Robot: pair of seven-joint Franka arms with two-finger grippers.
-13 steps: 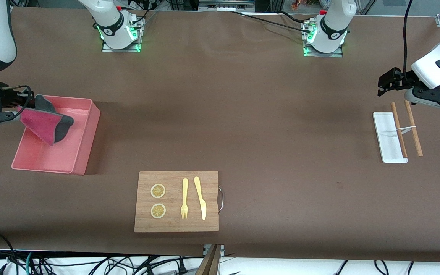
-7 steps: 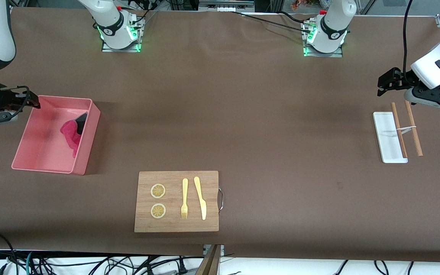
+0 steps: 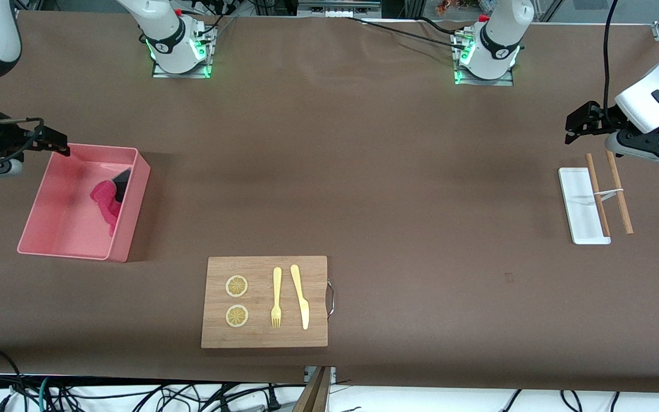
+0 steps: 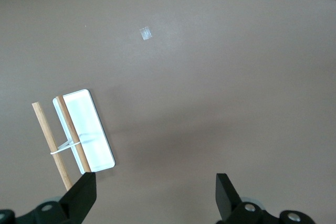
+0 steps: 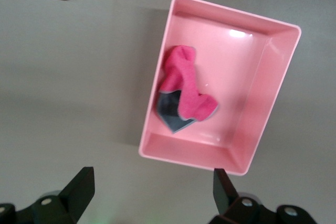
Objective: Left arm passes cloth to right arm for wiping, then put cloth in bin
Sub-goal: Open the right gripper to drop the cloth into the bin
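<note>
While both arms hang clear of the table, the scene reads as follows.

Cloth [image 3: 106, 196]: one, crimson-pink with a dark grey underside, crumpled inside the bin against the long wall toward the left arm's end; held by nothing. Also seen in the right wrist view [image 5: 182, 92].

Bin [image 3: 55, 229]: one pink tub, toward the right arm's end of the table, holding only the cloth; rim seen in the right wrist view [image 5: 273, 103].

Right gripper [image 3: 55, 143]: empty, fingers spread wide apart, over the bin's edge farthest from the front camera; the bin lies beyond the fingers in the wrist view.

Left gripper [image 3: 578, 123]: empty, fingers [image 4: 84, 192] spread wide, waiting over bare table near the tray.

Tray [image 3: 578, 197]: one, narrow, white, at the left arm's end.

Sticks [image 3: 597, 194]: two, wooden, joined by a thin white band; one lies across the tray, the other just beside it on the table.

Board [image 3: 265, 337]: one, wooden, nearest the front camera, metal handle on the left arm's side.

On board: two lemon slices [image 3: 237, 286], one fork [image 3: 276, 297], one knife [image 3: 300, 294], all yellow.
</note>
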